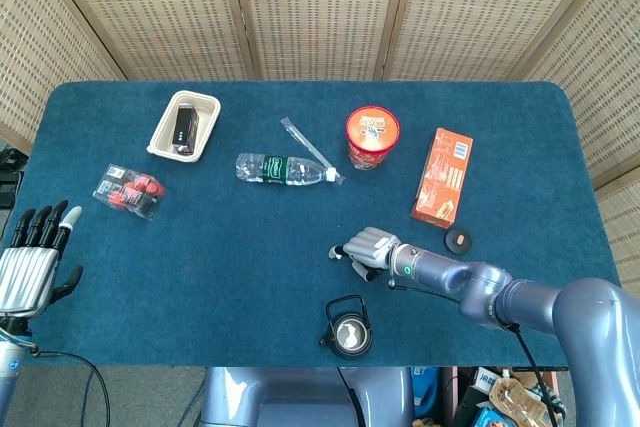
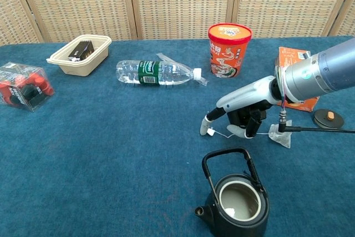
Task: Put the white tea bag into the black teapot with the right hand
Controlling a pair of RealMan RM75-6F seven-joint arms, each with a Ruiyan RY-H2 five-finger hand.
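The white tea bag (image 2: 279, 135) lies on the blue cloth, its thin string running left to a small white tag (image 2: 211, 132). My right hand (image 2: 242, 108) (image 1: 367, 247) hangs low over that string, one finger stretched out with its tip beside the tag, the others bent down toward the cloth. I see no grip on the string or the bag. The black teapot (image 2: 239, 201) (image 1: 349, 329) stands uncovered just in front of the hand, handle up. My left hand (image 1: 30, 265) is off the table's left front corner, fingers spread, holding nothing.
A black lid (image 2: 325, 118) lies right of the tea bag. Behind the hand are an orange box (image 1: 443, 176), a red noodle cup (image 2: 229, 50) and a lying water bottle (image 2: 158, 73). A beige tray (image 2: 79, 55) and a red packet (image 2: 22, 86) are far left.
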